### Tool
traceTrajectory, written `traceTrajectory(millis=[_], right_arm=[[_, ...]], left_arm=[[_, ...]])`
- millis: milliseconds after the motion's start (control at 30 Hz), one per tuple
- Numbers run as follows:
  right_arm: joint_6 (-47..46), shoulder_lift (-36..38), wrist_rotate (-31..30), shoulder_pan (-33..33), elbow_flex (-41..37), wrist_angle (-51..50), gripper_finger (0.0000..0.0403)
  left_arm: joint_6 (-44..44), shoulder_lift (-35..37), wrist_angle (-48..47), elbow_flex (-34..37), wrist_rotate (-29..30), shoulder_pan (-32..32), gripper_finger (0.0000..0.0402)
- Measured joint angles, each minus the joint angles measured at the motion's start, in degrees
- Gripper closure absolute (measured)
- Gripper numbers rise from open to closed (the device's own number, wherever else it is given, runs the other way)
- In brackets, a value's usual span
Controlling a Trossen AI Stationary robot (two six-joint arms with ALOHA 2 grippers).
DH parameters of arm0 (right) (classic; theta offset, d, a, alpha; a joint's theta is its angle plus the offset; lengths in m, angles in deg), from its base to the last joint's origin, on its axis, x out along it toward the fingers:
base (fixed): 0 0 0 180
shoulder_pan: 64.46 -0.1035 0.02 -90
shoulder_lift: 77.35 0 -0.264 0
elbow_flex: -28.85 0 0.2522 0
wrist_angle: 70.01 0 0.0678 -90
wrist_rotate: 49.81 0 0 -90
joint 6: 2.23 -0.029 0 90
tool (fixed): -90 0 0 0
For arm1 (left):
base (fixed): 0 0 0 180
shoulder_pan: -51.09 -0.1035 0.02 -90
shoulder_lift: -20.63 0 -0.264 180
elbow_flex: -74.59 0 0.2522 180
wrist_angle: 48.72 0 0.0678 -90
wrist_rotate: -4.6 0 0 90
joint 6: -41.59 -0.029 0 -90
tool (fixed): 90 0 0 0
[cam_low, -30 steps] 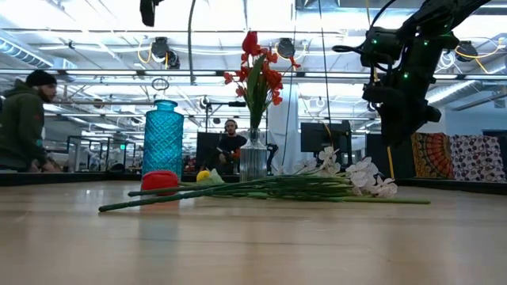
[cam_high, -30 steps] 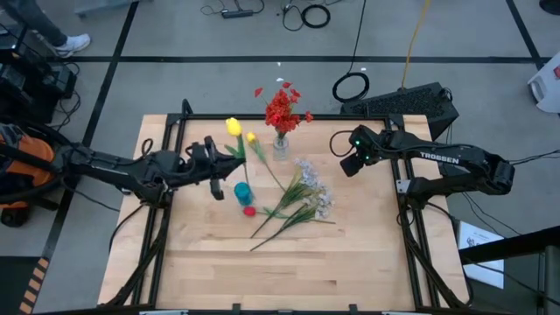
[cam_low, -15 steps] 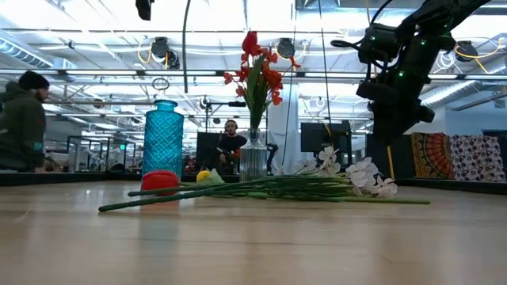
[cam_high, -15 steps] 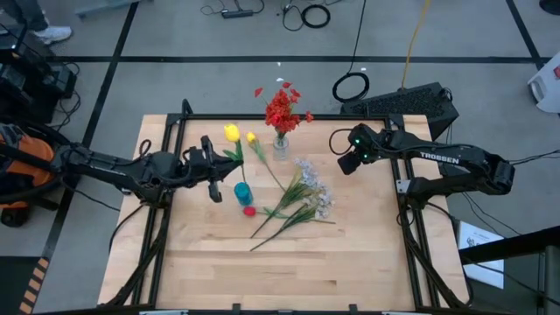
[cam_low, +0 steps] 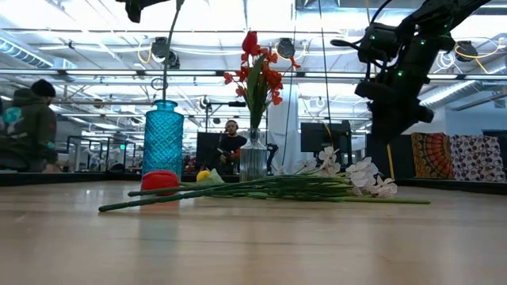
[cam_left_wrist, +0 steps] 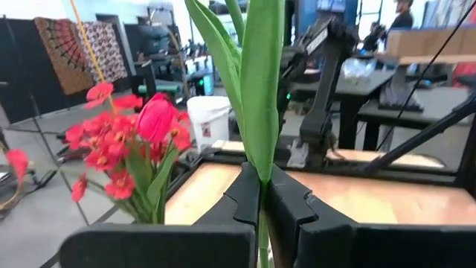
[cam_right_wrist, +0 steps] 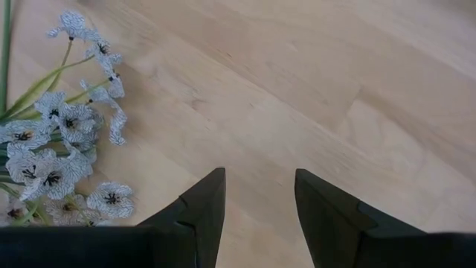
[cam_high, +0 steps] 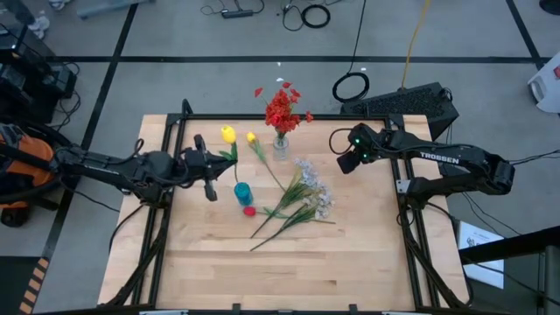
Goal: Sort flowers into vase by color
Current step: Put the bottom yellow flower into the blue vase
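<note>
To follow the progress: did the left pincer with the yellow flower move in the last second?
Yes. In the high view the left pincer, shut on the yellow flower, retreated left, away from the red flowers' clear vase.

My left wrist view cuts the broad green leaf and stalk (cam_left_wrist: 262,89) at the top edge, so no bloom visible there. Low view: my left gripper (cam_low: 136,8) is clipped at the top edge. Yellow tulip buds (cam_high: 229,134) in the upper-middle of the high view number two. Thin green stems lying on the wooden table (cam_low: 261,188) overlap; can't separate them.
</note>
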Motion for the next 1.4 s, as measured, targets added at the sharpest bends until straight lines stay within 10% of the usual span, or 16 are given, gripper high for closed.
traceTrajectory(millis=[633, 1000, 1400], right_arm=[[-1.5, 0.0, 0.0, 0.0, 0.0, 1.4, 0.025], [-1.5, 0.0, 0.0, 0.0, 0.0, 1.4, 0.025], [-1.7, 0.0, 0.0, 0.0, 0.0, 1.4, 0.025]], left_arm=[[-1.1, -0.1, -2.2, 0.4, 2.2, 0.0, 0.0389], [1.9, 0.0, 19.2, 14.8, 1.9, 0.0, 0.0389], [12.5, 0.0, 16.1, 17.3, 1.9, 0.0, 0.0382]])
